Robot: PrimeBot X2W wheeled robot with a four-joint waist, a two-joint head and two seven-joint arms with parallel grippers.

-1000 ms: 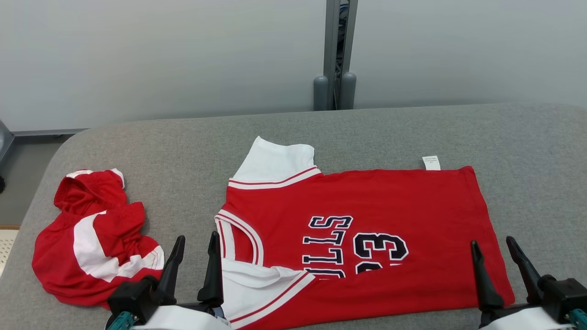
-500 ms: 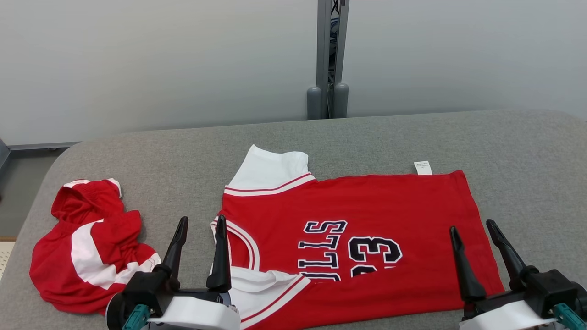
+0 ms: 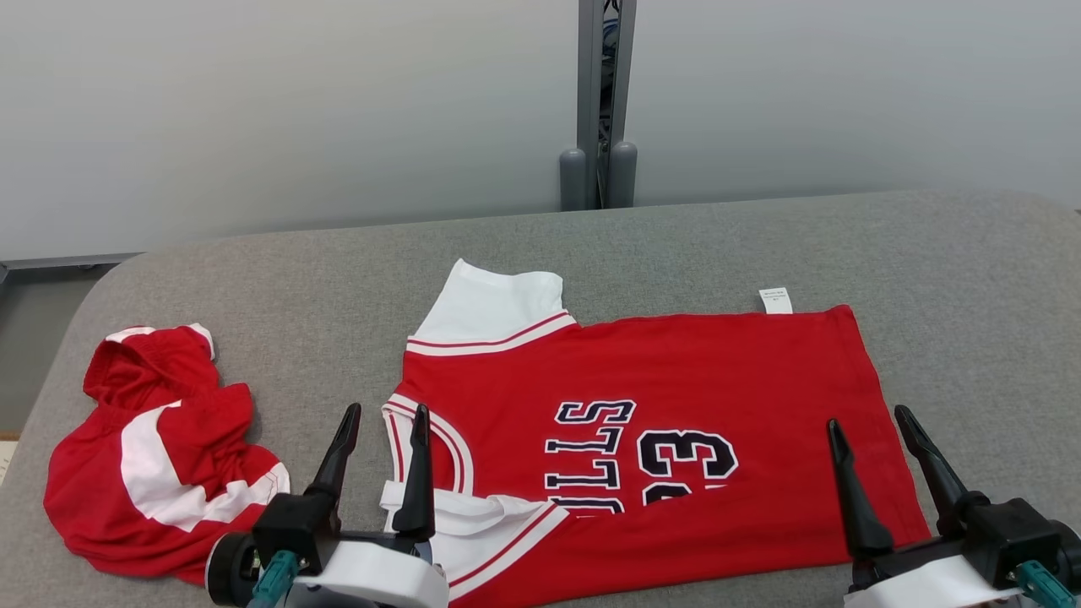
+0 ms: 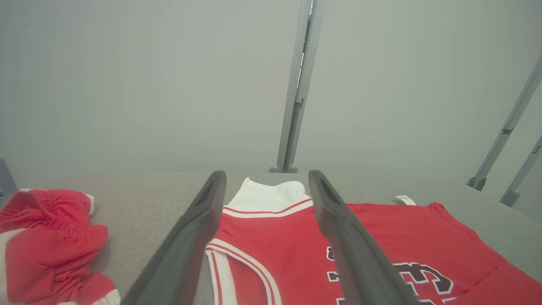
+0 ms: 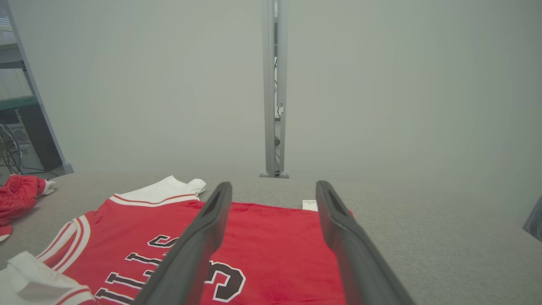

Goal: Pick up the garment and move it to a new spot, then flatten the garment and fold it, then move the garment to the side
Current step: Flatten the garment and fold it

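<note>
Presently, garment [image 3: 659, 422]: a red jersey with white trim and dark lettering, spread sideways near the middle of the bench [image 3: 971, 279], collar toward the left edge and hem toward the right edge.
Garment fold: the long side nearest the robot is turned over onto the front and covers the lower part of the lettering.
Far sleeve [image 3: 494, 300]: white, lying flat, pointing toward the bench's far edge.
Near sleeve [image 3: 473, 515]: white, rumpled, beside the collar on the near side.
Care tag [image 3: 775, 301]: small and white, sticking out from the garment's far side, closer to the hem end.
Left gripper [image 3: 386, 408]: fingers spread wide with nothing between them. In the head view it stands at the collar end by the near edge, one finger in front of the neckline trim and the other over bare grey. In the left wrist view [image 4: 266, 176] it points along the garment toward the far sleeve. Whether it touches the cloth cannot be told.
Right gripper [image 3: 868, 416]: fingers equally wide apart and empty, at the hem end by the near edge. In the right wrist view [image 5: 273, 185] the hem lies between and beneath them.
Red bundle [image 3: 160, 473]: crumpled red-and-white cloth at the bench's left edge, apart from the garment.
Bench surface: grey fabric with rounded corners.
Behind the far edge: a pale wall [image 3: 253, 110] and a grey upright post [image 3: 598, 101].
</note>
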